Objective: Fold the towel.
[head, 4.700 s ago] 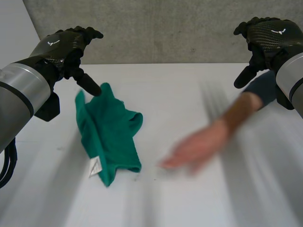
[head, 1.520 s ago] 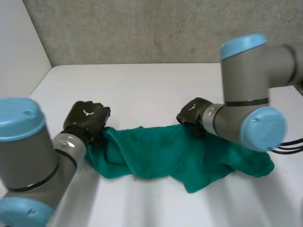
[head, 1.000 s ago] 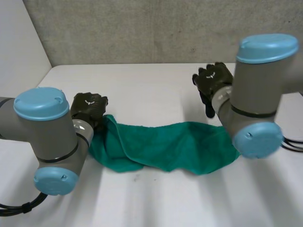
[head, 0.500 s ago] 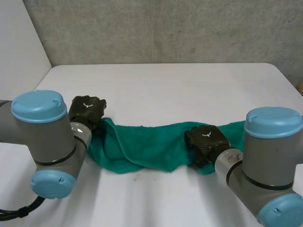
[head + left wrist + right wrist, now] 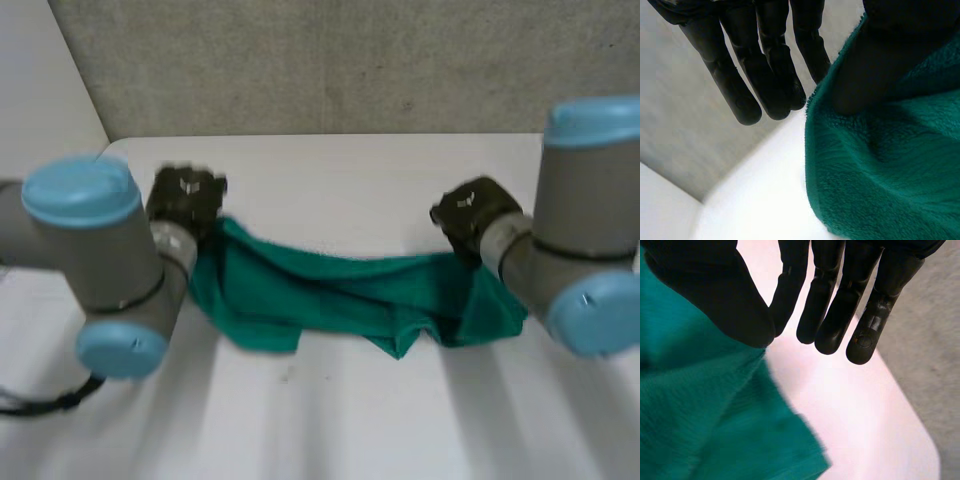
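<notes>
A green towel (image 5: 340,295) hangs stretched between my two hands just above the white table (image 5: 330,180), sagging in the middle. My left hand (image 5: 185,195) holds its left end. In the left wrist view the thumb presses the towel's edge (image 5: 890,175) against the straight fingers (image 5: 765,60). My right hand (image 5: 470,215) holds the right end. In the right wrist view the thumb (image 5: 715,295) pinches the towel (image 5: 705,425) against the nearest of the fingers (image 5: 840,300).
A grey concrete wall (image 5: 350,60) runs behind the table's far edge. My left arm (image 5: 95,260) and right arm (image 5: 590,250) reach over the table's near corners on either side of the towel.
My right hand has closed on the towel's right end and lifted it up and to the right. The towel now hangs taut between both hands. The left hand has risen a little.
</notes>
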Controlling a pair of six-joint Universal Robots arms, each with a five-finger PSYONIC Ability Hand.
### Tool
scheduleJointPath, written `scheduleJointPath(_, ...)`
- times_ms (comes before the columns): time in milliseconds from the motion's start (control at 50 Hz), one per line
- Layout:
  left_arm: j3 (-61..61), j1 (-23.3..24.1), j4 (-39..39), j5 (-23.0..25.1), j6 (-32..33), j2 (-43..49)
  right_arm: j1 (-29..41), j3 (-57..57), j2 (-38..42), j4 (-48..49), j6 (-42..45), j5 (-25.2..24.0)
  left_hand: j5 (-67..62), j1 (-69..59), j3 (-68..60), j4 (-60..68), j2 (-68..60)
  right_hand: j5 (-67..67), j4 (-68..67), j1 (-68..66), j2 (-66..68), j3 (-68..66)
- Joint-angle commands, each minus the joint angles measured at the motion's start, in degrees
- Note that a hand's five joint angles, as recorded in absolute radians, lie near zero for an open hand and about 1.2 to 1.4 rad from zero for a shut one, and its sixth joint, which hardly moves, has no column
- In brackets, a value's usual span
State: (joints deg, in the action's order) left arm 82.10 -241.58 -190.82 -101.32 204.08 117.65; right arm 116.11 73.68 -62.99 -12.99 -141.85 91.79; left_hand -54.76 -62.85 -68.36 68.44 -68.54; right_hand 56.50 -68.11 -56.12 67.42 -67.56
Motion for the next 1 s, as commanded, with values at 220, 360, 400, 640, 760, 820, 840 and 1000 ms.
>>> scheduleJointPath(220, -20.8, 1.5, -12.4, 1.9, 3.3, -6.3, -0.5, -23.8, -5.9, 18.5, -3.0, 0.9, -15.2, -17.1, -11.6, 11.6, -11.5, 13.5, -11.9, -23.9, 12.6, -12.4)
scheduleJointPath(360, -9.4, 2.0, -11.9, 1.7, 3.3, -8.3, -0.4, -10.4, -5.9, 9.9, -6.6, -0.8, -15.2, -17.1, -11.6, 11.6, -11.5, -7.4, 9.1, -2.9, -8.4, 8.5)
scheduleJointPath(400, -6.5, 2.1, -11.9, 1.6, 3.3, -8.7, -0.4, -7.9, -5.8, 7.8, -10.1, -0.8, -15.2, -17.1, -11.6, 11.6, -11.5, -27.4, 29.0, 17.0, -28.3, 28.5)
scheduleJointPath(640, -3.6, 2.8, -8.2, 1.6, 3.5, -17.1, -0.9, 1.5, -2.7, 3.4, -43.7, -12.3, -15.2, -17.1, -11.6, 11.6, -11.5, -46.5, 48.1, 36.1, -47.4, 47.6)
scheduleJointPath(760, -4.8, 4.6, -5.4, 1.6, 3.6, -22.8, -0.1, -3.6, 4.3, 3.8, -52.6, -16.5, -15.2, -17.1, -11.6, 11.6, -11.5, -46.8, 48.4, 36.5, -47.7, 47.9)
scheduleJointPath(820, -4.8, 5.2, -4.8, 1.7, 3.5, -24.5, 0.3, -6.9, 7.8, 3.7, -56.1, -16.3, -15.2, -17.1, -11.6, 11.6, -11.5, -46.8, 48.4, 36.5, -47.7, 47.9)
scheduleJointPath(840, -4.8, 5.7, -4.6, 1.7, 3.6, -25.6, 0.7, -7.9, 8.8, 3.7, -57.0, -16.4, -15.2, -17.1, -11.6, 11.6, -11.5, -46.8, 48.4, 36.5, -47.7, 47.9)
scheduleJointPath(1000, -4.7, 7.8, -3.9, 1.7, 3.7, -28.5, 4.7, -19.9, 18.9, 3.8, -66.3, -16.4, -15.2, -17.1, -11.6, 11.6, -11.5, -44.8, 46.4, 34.4, -45.7, 45.9)
